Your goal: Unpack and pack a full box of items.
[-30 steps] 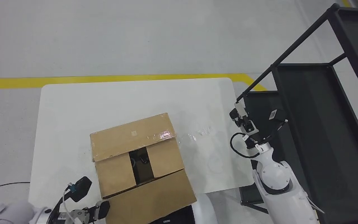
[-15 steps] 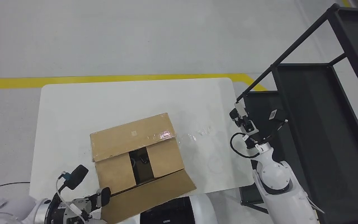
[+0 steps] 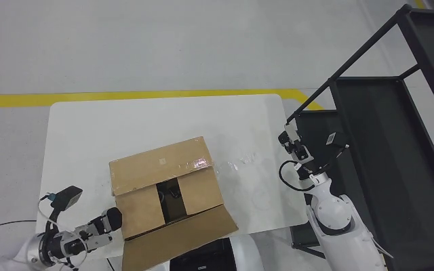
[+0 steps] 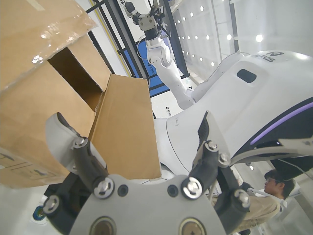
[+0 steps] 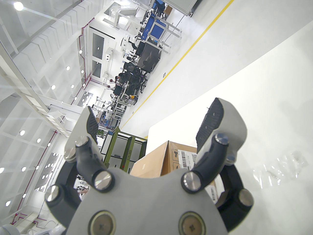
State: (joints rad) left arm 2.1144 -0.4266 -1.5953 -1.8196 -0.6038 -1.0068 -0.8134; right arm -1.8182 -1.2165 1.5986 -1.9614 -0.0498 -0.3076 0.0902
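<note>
On the white table (image 3: 81,135), towards its near edge, the cardboard box (image 3: 163,166) is found. Its near flap (image 3: 183,237) is folded outward, and two inner flaps are lying over the opening. Between them a dark gap (image 3: 173,196) is seen, and what lies inside cannot be made out.

During the last second the left gripper (image 3: 88,209) has been carried from under the near flap out to the left side of the box. It is now held just beside the left inner flap (image 3: 139,210), with its fingers spread wide and nothing between them. The box itself has not been shifted. It is judged that the unpacking is only at its beginning and that this inner flap is to be lifted next.

The right gripper (image 3: 291,142) is held well apart, at the right edge of the table, also spread and empty.

A white label (image 5: 187,158) with bar codes is stuck on one side of the box, and clear tape (image 3: 198,162) is left on the far flap. The print is too small to be read.
</note>
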